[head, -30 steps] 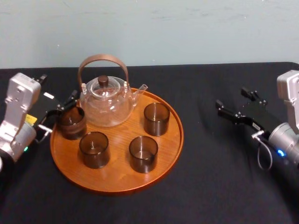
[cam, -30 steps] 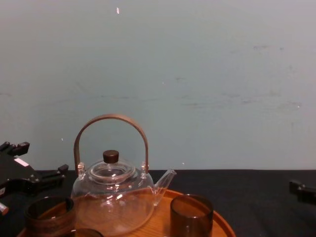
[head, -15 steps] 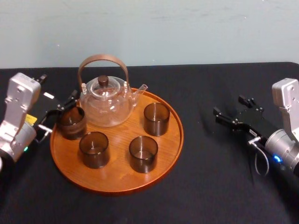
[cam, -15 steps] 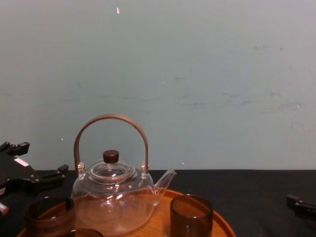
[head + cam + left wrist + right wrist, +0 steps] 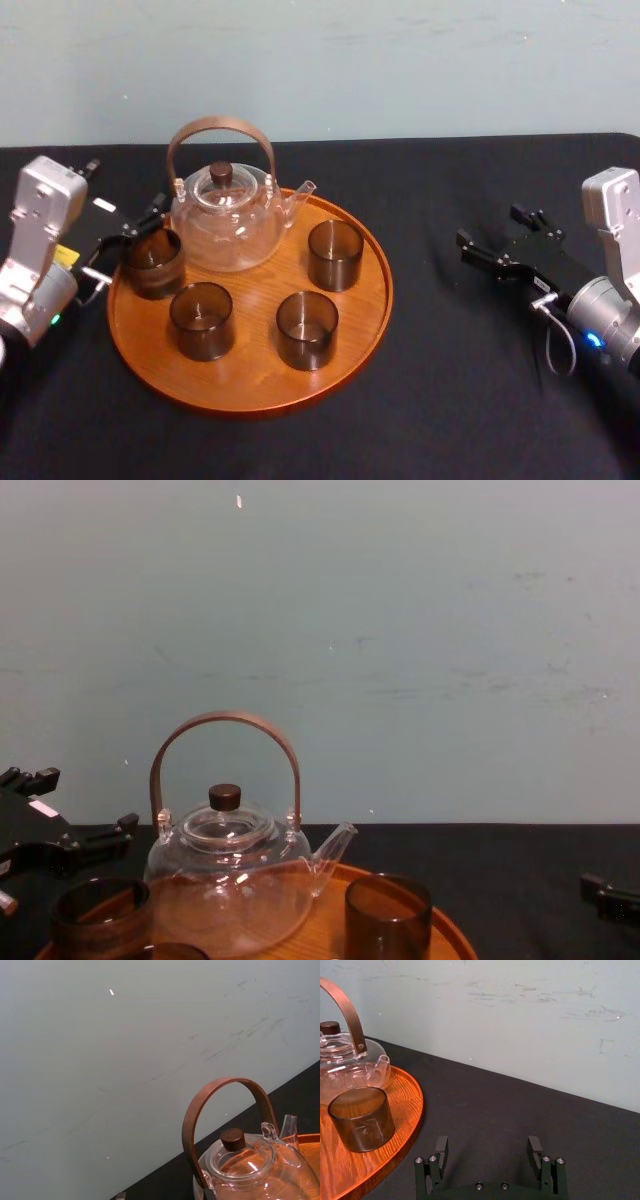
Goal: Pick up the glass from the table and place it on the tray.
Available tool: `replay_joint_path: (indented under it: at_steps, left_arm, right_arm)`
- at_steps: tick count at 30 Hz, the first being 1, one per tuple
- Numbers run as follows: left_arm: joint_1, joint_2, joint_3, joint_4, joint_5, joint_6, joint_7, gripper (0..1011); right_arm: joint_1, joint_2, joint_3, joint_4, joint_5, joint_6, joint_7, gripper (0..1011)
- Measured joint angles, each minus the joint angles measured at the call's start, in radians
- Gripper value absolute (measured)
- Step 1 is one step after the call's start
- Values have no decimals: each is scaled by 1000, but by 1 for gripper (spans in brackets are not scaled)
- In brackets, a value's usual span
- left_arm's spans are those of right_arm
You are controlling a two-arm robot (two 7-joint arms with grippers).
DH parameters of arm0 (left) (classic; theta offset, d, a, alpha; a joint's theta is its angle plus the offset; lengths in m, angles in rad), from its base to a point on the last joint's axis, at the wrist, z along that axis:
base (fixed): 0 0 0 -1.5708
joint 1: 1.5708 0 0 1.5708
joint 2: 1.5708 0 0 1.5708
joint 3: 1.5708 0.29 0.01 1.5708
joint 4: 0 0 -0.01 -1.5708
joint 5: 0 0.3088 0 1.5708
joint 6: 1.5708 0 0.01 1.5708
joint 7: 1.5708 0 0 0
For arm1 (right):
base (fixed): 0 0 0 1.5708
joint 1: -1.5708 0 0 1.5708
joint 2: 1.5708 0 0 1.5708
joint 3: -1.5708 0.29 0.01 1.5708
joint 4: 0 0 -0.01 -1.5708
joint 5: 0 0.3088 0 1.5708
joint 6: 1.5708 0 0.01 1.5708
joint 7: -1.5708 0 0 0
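The round wooden tray (image 5: 250, 372) lies on the black table (image 5: 450, 400) and holds several smoky glasses. One glass (image 5: 153, 262) stands upright just inside the tray's left rim, beside the teapot. My left gripper (image 5: 128, 240) is open at that rim, its fingers spread just left of this glass and not gripping it. In the chest view the same glass (image 5: 100, 915) stands in front of and below that gripper. To the right of the tray, over bare table, my right gripper (image 5: 492, 228) (image 5: 488, 1152) hangs open and holds nothing.
A clear glass teapot (image 5: 225, 215) (image 5: 250, 1160) with an arched wooden handle stands at the tray's back left. Other glasses stand at the tray's front left (image 5: 203, 320), front middle (image 5: 307, 328) and right (image 5: 335, 254) (image 5: 361, 1117). A pale wall runs behind the table.
The right arm has sunk a little from its place a second ago, then stopped. The left gripper and the glasses have not moved.
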Motion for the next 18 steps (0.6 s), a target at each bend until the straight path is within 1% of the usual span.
replay_joint_path:
  at_steps: [18]
  left_arm:
    - [0,0,0,0,0,0,0,1001]
  right_arm:
    - [0,2,-2,-1,2,0,0,1002]
